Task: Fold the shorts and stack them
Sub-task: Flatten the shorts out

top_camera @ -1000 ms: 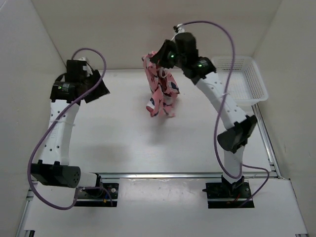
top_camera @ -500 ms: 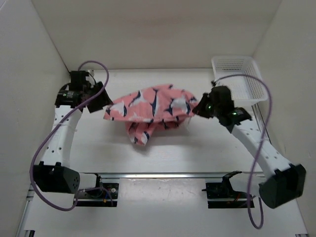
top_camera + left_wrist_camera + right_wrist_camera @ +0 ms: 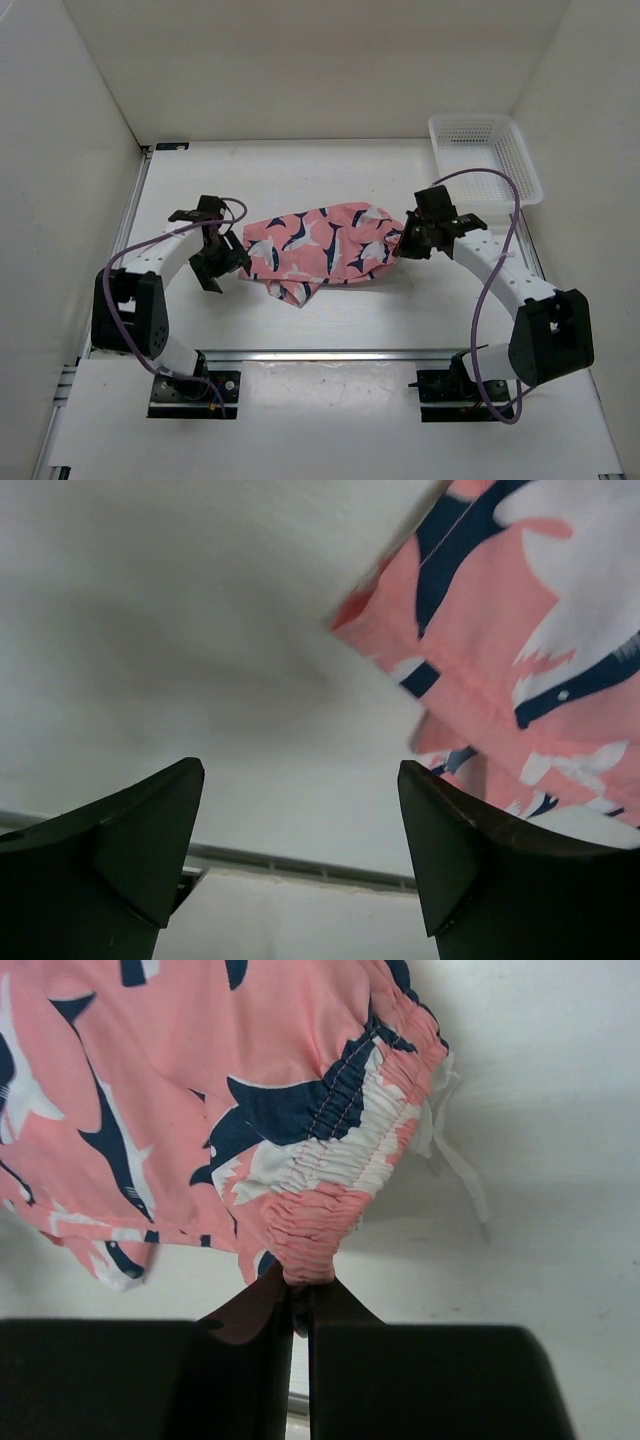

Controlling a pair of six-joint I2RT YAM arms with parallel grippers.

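Observation:
The coral-pink shorts (image 3: pixel 320 250) with navy-and-white shark shapes lie spread across the middle of the table. My right gripper (image 3: pixel 404 240) is shut on the gathered elastic waistband (image 3: pixel 322 1230) at the shorts' right end; white drawstrings (image 3: pixel 455 1160) hang beside it. My left gripper (image 3: pixel 222 262) is open and empty, just left of the shorts' left edge. In the left wrist view the shorts' hem (image 3: pixel 480 670) lies up and to the right of the open fingers (image 3: pixel 440 840), apart from them.
A white mesh basket (image 3: pixel 490 160) stands at the back right corner. White walls close the table on the left, back and right. A metal rail (image 3: pixel 330 352) runs along the near edge.
The shorts came down from hanging to lying spread on the table. My left gripper opened wider and dropped lower. My right gripper stayed shut on the waistband.

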